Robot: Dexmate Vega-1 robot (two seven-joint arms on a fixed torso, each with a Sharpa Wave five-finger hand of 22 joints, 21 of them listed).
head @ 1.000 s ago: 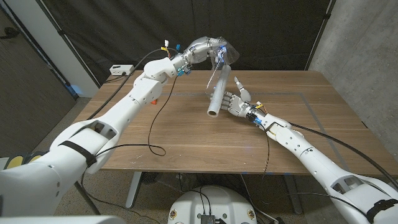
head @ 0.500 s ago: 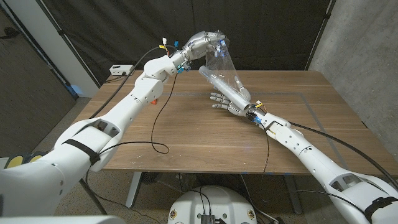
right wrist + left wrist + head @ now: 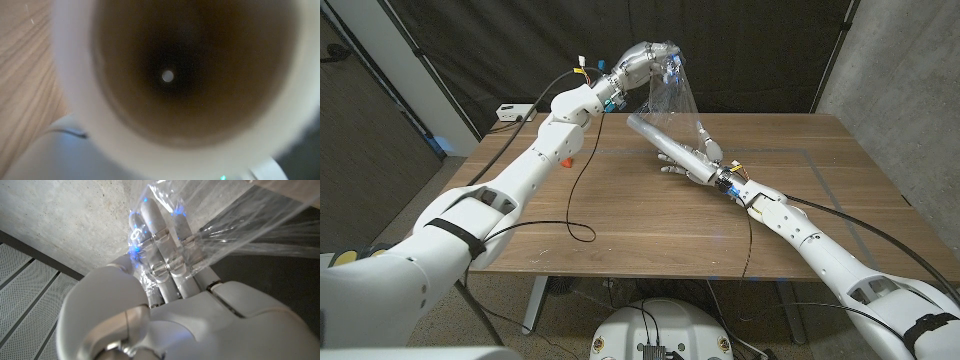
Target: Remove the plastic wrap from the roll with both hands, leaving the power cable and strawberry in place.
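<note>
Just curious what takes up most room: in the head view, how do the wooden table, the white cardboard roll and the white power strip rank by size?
1. Wooden table, by far.
2. White cardboard roll, held by the right hand.
3. White power strip, smallest, though it sits farther from the camera.

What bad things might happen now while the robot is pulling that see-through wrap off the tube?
The plastic wrap is stretched thin between the raised left hand and the roll, so it might tear or bunch up. The right hand holds the roll at one end, tilted over the table; a hard tug might pull it loose. The wrap clings around the left hand's fingers, so letting go could be tricky.
</note>
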